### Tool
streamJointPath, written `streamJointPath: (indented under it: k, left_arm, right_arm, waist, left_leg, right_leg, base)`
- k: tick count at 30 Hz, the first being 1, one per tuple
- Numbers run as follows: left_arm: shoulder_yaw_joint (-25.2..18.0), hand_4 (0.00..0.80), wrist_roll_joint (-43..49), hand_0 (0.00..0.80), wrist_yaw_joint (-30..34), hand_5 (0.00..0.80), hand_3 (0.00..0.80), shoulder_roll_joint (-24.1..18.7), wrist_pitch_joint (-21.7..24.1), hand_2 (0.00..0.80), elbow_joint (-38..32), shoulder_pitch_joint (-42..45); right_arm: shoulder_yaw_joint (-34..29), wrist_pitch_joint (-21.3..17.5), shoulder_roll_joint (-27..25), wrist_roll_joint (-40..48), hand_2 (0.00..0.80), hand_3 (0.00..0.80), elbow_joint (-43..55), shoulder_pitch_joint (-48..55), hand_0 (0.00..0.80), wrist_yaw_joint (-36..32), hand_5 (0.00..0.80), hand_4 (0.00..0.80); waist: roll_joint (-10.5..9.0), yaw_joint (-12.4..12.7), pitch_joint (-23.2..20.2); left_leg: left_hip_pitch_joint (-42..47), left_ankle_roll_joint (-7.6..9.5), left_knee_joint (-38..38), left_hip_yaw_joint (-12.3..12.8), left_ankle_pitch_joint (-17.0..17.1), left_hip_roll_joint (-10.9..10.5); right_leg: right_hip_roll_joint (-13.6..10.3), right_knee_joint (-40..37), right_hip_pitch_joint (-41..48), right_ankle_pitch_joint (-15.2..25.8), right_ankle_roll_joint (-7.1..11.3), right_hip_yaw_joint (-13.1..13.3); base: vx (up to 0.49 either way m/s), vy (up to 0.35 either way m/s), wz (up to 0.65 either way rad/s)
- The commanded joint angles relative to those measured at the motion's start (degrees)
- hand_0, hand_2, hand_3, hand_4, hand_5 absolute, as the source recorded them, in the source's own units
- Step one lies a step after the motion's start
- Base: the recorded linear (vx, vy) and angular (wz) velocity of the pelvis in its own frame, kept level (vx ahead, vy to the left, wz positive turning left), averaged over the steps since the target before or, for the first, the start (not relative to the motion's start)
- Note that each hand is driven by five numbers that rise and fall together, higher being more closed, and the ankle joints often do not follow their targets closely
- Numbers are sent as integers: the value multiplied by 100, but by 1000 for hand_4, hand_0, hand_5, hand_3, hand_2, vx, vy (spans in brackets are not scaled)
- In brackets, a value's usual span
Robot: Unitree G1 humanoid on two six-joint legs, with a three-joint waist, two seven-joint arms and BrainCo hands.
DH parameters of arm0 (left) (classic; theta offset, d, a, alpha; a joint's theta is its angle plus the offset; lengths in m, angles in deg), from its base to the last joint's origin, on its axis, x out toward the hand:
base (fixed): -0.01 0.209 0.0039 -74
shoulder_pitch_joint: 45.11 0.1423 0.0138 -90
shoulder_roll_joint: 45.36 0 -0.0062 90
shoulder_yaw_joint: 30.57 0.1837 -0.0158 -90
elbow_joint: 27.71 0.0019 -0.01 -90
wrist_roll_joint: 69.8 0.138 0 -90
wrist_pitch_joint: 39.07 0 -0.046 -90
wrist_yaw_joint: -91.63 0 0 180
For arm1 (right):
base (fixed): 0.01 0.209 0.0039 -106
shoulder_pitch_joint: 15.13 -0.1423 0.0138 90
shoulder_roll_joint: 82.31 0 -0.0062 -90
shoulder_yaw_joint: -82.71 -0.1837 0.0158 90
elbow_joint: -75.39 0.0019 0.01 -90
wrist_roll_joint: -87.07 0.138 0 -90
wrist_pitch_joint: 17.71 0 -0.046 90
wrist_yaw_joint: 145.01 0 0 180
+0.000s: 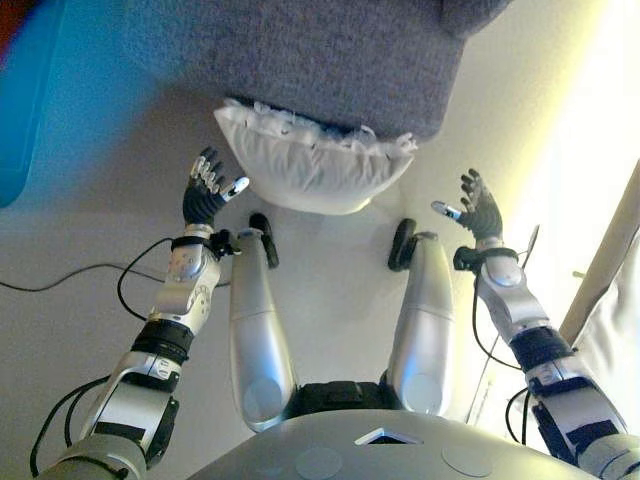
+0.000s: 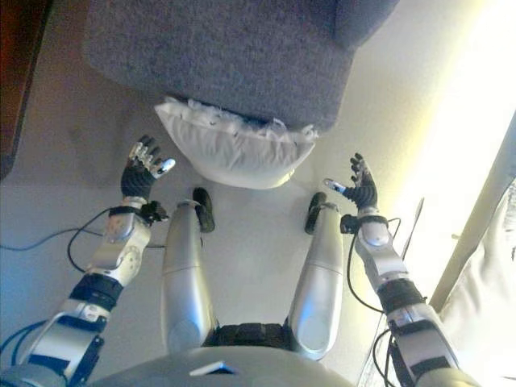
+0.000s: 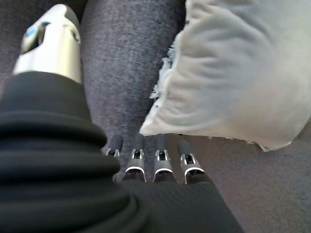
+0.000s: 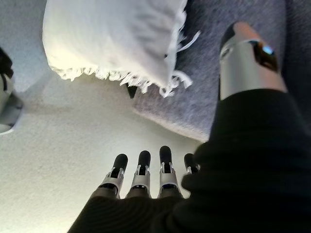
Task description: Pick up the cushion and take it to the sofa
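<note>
pale floor [image 1: 90, 240] runs up to a grey sofa [image 1: 300, 60], a white fringed cushion [image 1: 310, 165] leaning against its front edge, between the left hand [image 1: 207, 190] and right hand [image 1: 478, 212], both spread open, touching nothing

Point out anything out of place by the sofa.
The white fringed cushion lies on the floor, leaning against the grey sofa base instead of sitting on it. Both the left hand and right hand are open, flanking it without touching.
</note>
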Motion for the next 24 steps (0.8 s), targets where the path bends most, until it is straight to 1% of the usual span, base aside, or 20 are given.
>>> streamJointPath:
  k: [1, 6, 8, 10, 12, 14, 17, 21, 24]
  left_arm:
    - [8, 0, 40, 0, 52, 0, 0, 24, 341, 0, 237, -173]
    - [25, 0, -243, 0, 144, 0, 0, 19, 264, 0, 342, -524]
    - [56, 0, -388, 0, 154, 0, 0, 48, 287, 0, 335, -637]
    - [34, 0, -462, 0, 147, 0, 0, 81, 333, 0, 303, -665]
    - [4, 0, -397, 0, 99, 0, 0, 97, 293, 0, 269, -690]
    - [-3, 0, -262, 0, -1, 0, 0, 103, 244, 0, 347, -779]
    - [6, 0, -188, 0, -212, 0, 0, 61, 159, 0, 470, -942]
    - [-15, 0, -270, 0, -410, 0, 0, -26, -48, 0, 700, -1189]
    - [-105, 0, -244, 0, -594, 0, 0, -90, -177, 0, 904, -1338]
  right_arm:
    - [-211, -87, -136, 276, 0, 0, -60, 36, 0, -99, 0, 0]
    - [-50, -44, -204, 161, 0, 0, 4, -218, 0, -317, 0, 0]
    - [43, -125, -200, 83, 0, 0, 195, -322, 0, -495, 0, 0]
    - [106, -104, -162, -63, 0, 0, 450, -358, 0, -533, 0, 0]
    - [156, -90, -126, 71, 0, 0, 562, -388, 0, -554, 0, 0]
    - [179, -1, -73, 387, 0, 0, 533, -534, 0, -500, 0, 0]
    - [176, 36, -92, 562, 0, 0, 461, -702, 0, -585, 0, 0]
    - [186, 88, -137, 566, 0, 0, 439, -914, 0, -635, 0, 0]
    - [217, 224, -177, 409, 0, 0, 512, -1069, 0, -661, 0, 0]
  waist:
    - [260, -102, -247]
    - [274, -167, -165]
    - [265, -190, -139]
    - [248, -205, -121]
    - [224, -206, -123]
    - [204, -205, -116]
    - [195, -218, -92]
    - [193, -236, -83]
    - [187, -248, -101]
  left_leg:
    - [-301, -22, 511, -183, -576, 138]
    - [-888, 30, 1105, -226, -667, 90]
    - [-1072, 48, 1248, -228, -672, 72]
    - [-1254, 53, 1391, -243, -676, 58]
    - [-1394, 49, 1506, -257, -673, 61]
    - [-1572, 48, 1669, -289, -650, 69]
    - [-1698, 66, 1802, -301, -631, 90]
    - [-1799, 68, 1967, -313, -617, 101]
    - [-1818, 61, 2063, -315, -594, 112]
  right_leg:
    - [-115, 452, -311, -21, 75, 364]
    - [-88, 970, -903, -86, 41, 477]
    - [-81, 1083, -1077, -94, 23, 504]
    - [-73, 1205, -1253, -108, 9, 532]
    - [-74, 1299, -1381, -109, 3, 545]
    - [-57, 1490, -1552, -135, -18, 580]
    - [-60, 1656, -1674, -166, -37, 608]
    - [-65, 1831, -1779, -183, -50, 647]
    - [-88, 1904, -1801, -162, -58, 676]
  base:
    - [-18, 62, -1]
    - [-30, 44, 2]
    - [-10, 17, -1]
    - [0, 0, 0]
    - [0, 0, 0]
    - [6, 17, 1]
    - [9, 39, 2]
    - [30, 43, 0]
    - [70, 35, 1]
